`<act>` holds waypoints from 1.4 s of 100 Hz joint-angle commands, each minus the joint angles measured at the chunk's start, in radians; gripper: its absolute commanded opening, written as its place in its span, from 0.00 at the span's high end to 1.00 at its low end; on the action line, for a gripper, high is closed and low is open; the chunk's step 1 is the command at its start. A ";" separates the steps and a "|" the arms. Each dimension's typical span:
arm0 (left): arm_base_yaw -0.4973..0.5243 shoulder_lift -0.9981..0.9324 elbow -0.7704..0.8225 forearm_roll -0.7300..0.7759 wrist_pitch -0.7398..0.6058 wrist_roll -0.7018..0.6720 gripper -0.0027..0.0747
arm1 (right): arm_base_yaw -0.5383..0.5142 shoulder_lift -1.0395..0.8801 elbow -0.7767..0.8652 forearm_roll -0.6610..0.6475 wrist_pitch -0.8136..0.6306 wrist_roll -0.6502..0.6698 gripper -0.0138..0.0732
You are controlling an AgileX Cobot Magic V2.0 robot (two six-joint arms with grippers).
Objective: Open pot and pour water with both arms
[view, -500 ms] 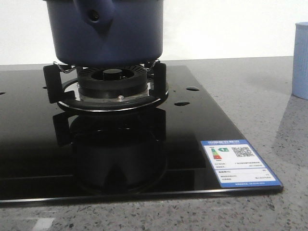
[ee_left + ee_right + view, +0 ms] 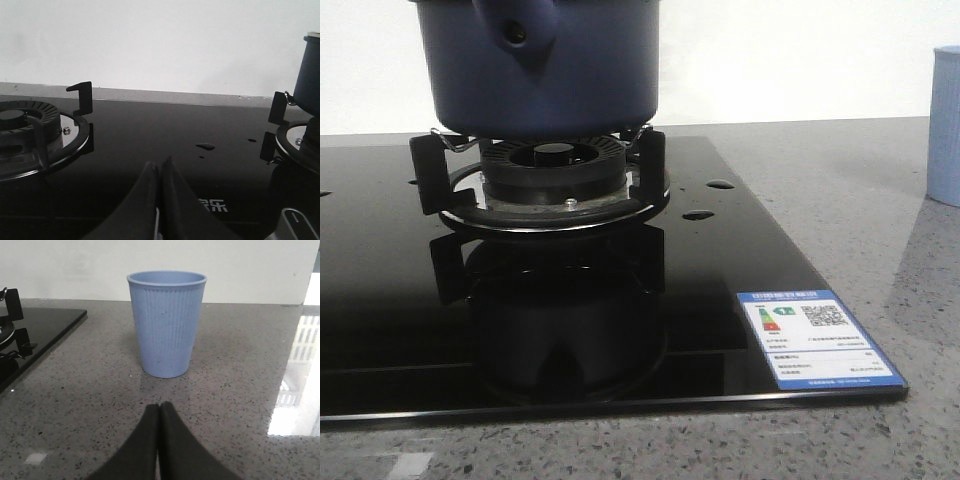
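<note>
The dark navy-blue pot (image 2: 545, 65) stands on the right burner's supports (image 2: 552, 175), its handle with a hole (image 2: 517, 30) facing the camera; its top is cut off by the frame, so the lid is out of view. A slice of the pot shows in the left wrist view (image 2: 309, 70). My left gripper (image 2: 160, 167) is shut and empty over the black glass hob, between the two burners. My right gripper (image 2: 160, 407) is shut and empty over the grey counter, a short way from the pale blue cup (image 2: 166, 322). Neither gripper shows in the front view.
The black glass hob (image 2: 720, 270) has a blue energy label (image 2: 817, 338) at its front right corner and small water drops (image 2: 205, 146). A second burner (image 2: 35, 132) stands at the left. The cup also shows at the right in the front view (image 2: 945, 125). A white wall stands behind.
</note>
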 commanded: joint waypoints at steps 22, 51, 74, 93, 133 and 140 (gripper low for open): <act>0.004 -0.028 0.009 -0.010 -0.076 -0.007 0.99 | -0.007 -0.018 0.024 0.000 -0.072 -0.007 0.90; 0.004 -0.028 0.009 -0.010 -0.076 -0.007 0.99 | -0.007 -0.018 0.024 0.000 -0.077 -0.007 0.90; 0.004 -0.028 0.009 -0.015 -0.101 -0.007 0.99 | -0.007 -0.018 0.024 0.010 -0.094 -0.005 0.90; 0.004 -0.028 0.009 -0.033 -0.127 -0.007 0.99 | -0.007 -0.018 0.024 0.062 -0.094 -0.005 0.90; 0.004 -0.028 0.009 -0.417 -0.125 -0.007 0.99 | -0.007 -0.018 0.024 0.339 -0.164 -0.005 0.90; 0.004 -0.028 0.007 -0.468 -0.131 -0.007 0.99 | -0.007 -0.018 0.024 0.445 -0.173 -0.005 0.90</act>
